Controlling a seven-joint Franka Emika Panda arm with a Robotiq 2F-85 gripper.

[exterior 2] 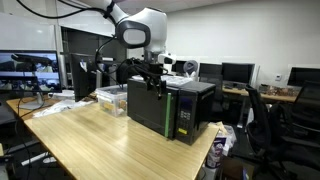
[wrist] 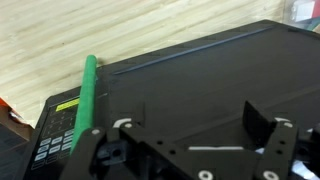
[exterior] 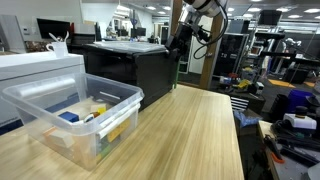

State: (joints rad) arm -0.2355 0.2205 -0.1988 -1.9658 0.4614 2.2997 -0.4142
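- Hazard, vertical: the gripper (exterior 2: pixel 150 68) hung just in front of the upper part of the door of the black machine (exterior 2: pixel 172 108), which stood at one end of the wooden table (exterior 2: pixel 100 145). A straight descent would probably have taken the fingertips down along the front of the door.
- Hazard, lateral: in the wrist view a green strip (wrist: pixel 88 95) and a keypad (wrist: pixel 55 140) ran along the machine's side. A sideways sweep at this height could have snagged the strip or pressed keys.
- Jaws: spread to their widest, holding nothing. No contact with the door could be made out.
- Surroundings: a clear plastic bin (exterior: pixel 75 115) holding small items sat on the same table, apart from the gripper.
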